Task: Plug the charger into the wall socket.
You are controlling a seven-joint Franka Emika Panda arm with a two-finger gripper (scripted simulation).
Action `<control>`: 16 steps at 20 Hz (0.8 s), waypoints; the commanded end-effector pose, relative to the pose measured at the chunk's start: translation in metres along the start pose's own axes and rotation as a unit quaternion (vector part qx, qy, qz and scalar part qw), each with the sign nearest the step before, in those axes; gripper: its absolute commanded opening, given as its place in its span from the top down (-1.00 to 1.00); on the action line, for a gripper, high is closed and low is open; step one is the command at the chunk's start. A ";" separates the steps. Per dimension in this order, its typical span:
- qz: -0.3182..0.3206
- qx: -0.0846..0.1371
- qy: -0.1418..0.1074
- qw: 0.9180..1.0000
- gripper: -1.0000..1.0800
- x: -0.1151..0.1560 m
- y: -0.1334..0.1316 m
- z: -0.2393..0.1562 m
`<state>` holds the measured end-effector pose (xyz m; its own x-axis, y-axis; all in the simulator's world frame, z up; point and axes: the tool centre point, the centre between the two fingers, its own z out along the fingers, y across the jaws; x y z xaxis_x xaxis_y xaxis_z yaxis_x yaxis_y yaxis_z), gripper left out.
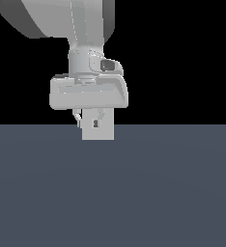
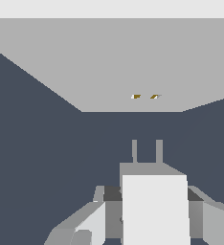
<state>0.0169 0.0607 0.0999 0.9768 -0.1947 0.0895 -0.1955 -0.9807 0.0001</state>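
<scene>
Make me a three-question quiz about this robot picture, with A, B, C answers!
1. Where is the charger? A in the claw; B on a shelf; C in a box.
2. How many prongs stick out of it? A one; B two; C four.
3. Is it plugged into the wall socket? A fully; B not yet; C halfway.

Answers: A, the claw's fingers sit on both sides of it. B, the wrist view shows two. B, dark floor shows between the prongs and the socket.
</scene>
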 end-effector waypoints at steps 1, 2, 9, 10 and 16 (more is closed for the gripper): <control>0.000 0.000 0.000 1.000 1.00 0.007 0.000 0.000; 0.000 0.000 0.000 1.000 1.00 0.010 0.000 0.001; 0.000 0.000 0.000 1.000 1.00 0.034 0.000 0.003; 0.000 0.000 0.000 1.000 1.00 0.036 0.000 0.003; 0.000 0.000 0.000 1.000 1.00 0.042 0.000 0.004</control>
